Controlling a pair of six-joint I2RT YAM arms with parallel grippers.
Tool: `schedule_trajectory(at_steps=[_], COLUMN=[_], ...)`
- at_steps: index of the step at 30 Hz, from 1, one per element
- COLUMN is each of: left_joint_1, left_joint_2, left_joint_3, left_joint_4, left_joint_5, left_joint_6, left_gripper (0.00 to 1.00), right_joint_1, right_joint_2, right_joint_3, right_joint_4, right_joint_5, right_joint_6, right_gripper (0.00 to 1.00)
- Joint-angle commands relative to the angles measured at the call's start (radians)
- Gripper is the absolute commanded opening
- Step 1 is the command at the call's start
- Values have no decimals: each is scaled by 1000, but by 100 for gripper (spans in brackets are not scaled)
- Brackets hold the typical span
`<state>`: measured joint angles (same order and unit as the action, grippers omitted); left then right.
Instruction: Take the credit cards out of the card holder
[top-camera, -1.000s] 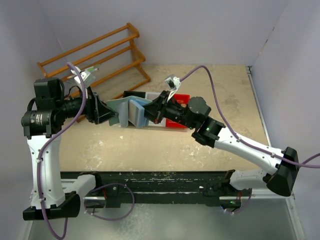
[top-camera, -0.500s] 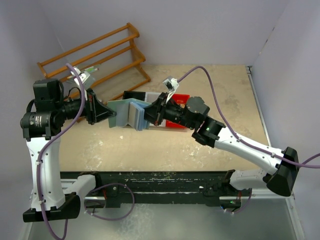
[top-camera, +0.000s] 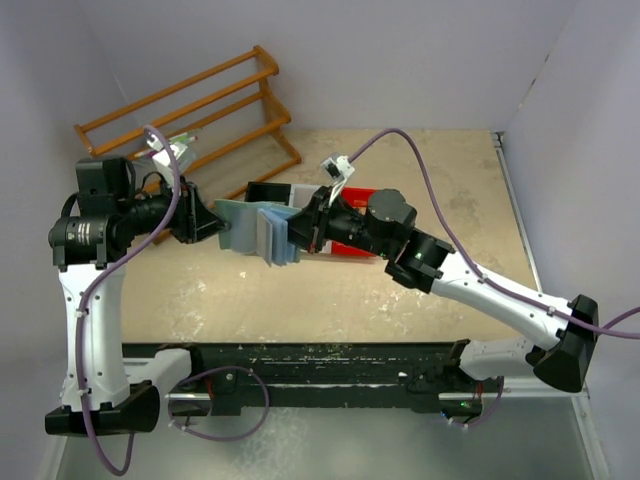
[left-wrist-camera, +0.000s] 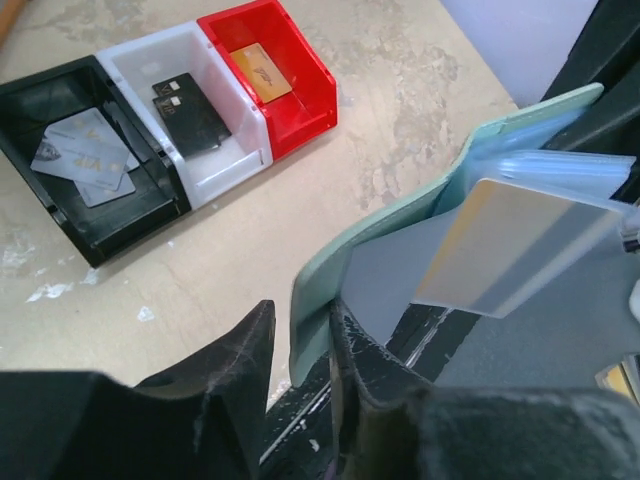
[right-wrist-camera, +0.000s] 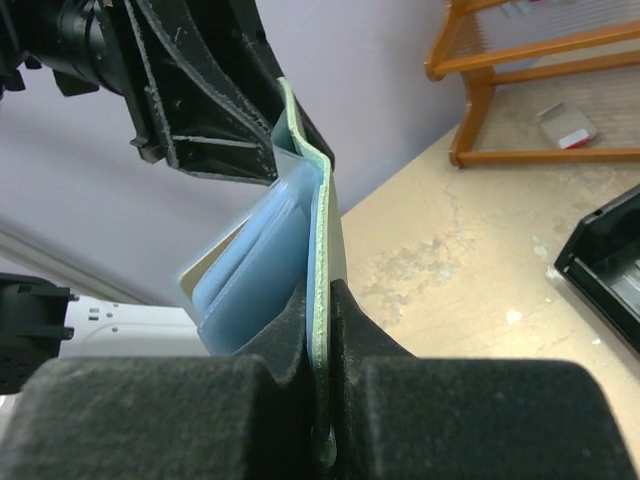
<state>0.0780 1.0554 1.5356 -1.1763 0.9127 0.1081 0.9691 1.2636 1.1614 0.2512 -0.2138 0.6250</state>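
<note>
Compared with half a second ago, the two arms have drawn slightly closer together, and the holder's pale blue leaves fan lower between them.

At the far left corner of the tabletop (top-camera: 300, 300) leans an orange wooden slatted rack (top-camera: 190, 100). Just in front of it, the left tool (left-wrist-camera: 300, 345) is slightly open around one cover edge of the flat grey-green folding card holder (top-camera: 248, 222), which hangs open like a book above the tabletop, left of centre.

In the left wrist view, a silvery grey rectangular card (left-wrist-camera: 520, 250) juts out from the holder's leaves. The right tool (right-wrist-camera: 322, 330) pinches the opposite cover edge, fingers tight on it.

Behind the holder, near the far edge, stands a row of three touching plastic bins:
- The black bin (left-wrist-camera: 60, 100) holds silvery grey-white cards (left-wrist-camera: 82, 157).
- The white bin (left-wrist-camera: 135, 60) holds a black card (left-wrist-camera: 188, 113).
- The red bin (left-wrist-camera: 300, 100) holds an orange-gold card (left-wrist-camera: 262, 72).

The right arm partly hides the red bin from above. Bare tabletop lies open toward the near edge and the whole right side.
</note>
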Motion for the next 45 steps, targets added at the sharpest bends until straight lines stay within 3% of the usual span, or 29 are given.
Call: schedule_trajectory(at_steps=[1, 4, 12, 16, 19, 32, 45], left_joint_1=[6, 6, 6, 6, 6, 6, -4], left_joint_2=[10, -2, -25, -67, -115, -117, -151], left_joint_3=[11, 43, 58, 40, -2, -95, -175], left_joint_4=[-13, -71, -69, 44, 147, 246, 327], left_joint_5=[42, 218, 225, 175, 146, 141, 113], left_joint_6=[47, 118, 127, 62, 13, -28, -72], left_gripper=[42, 70, 76, 78, 93, 100, 99], right_joint_1=[0, 0, 0, 3, 8, 26, 49], right_joint_2=[-8, -3, 1, 7, 23, 103, 169], right_joint_3=[98, 116, 156, 164, 178, 242, 271], right_joint_4=[-33, -75, -120, -121, -125, -104, -91], right_joint_5=[70, 128, 183, 195, 209, 245, 267], right_joint_6=[-8, -14, -53, -40, -22, 36, 66], right_gripper=[0, 0, 0, 0, 0, 0, 0])
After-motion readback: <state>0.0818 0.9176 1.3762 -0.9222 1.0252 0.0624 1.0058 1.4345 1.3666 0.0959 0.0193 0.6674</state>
